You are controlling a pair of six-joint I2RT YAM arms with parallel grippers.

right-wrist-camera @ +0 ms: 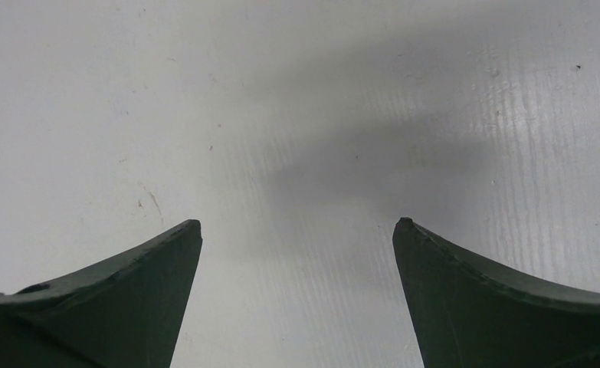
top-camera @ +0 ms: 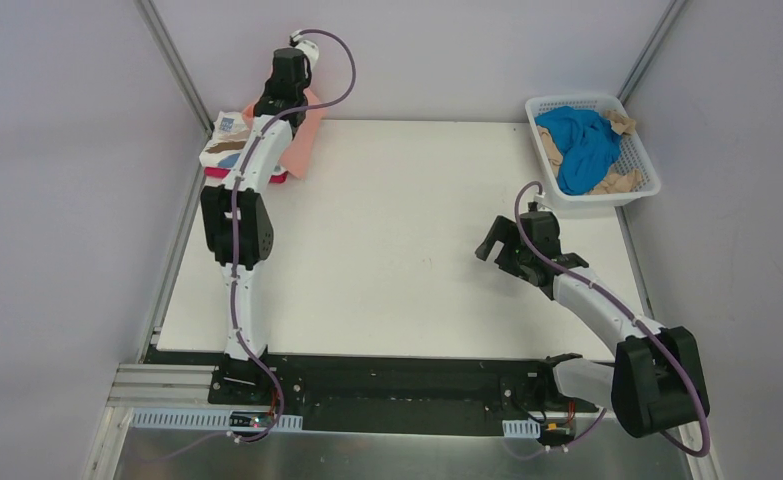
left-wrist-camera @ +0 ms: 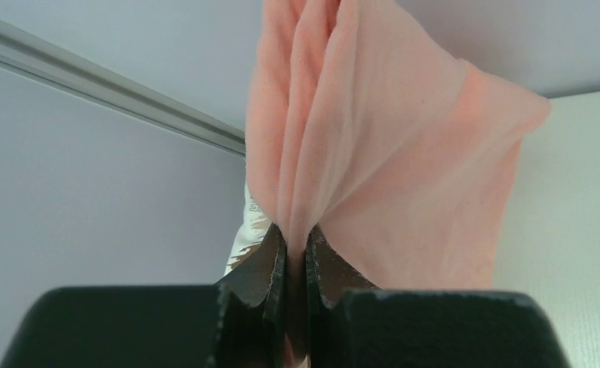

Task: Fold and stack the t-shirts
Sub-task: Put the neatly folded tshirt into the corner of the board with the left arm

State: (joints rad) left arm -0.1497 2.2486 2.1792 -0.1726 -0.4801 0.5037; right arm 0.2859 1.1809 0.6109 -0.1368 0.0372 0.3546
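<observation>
White worktop [top-camera: 397, 250] spreads between pale walls. Far left of the basket [top-camera: 579, 100], the left jaws pinch the salmon-pink tee [left-wrist-camera: 388, 153], holding it draped above the stack [top-camera: 217, 157], where a patterned white tee [top-camera: 229, 128] lies on a magenta tee [top-camera: 278, 178]. Just before the basket, the right jaws hang spread and empty. Stacking seems underway; next, lower and release squarely. A blue tee [top-camera: 582, 140] and a tan tee [top-camera: 617, 183] wait inside the basket.

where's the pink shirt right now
In the top view the pink shirt hangs at the far left corner of the table, pinched in the left end effector, beside the folded pile.
</observation>
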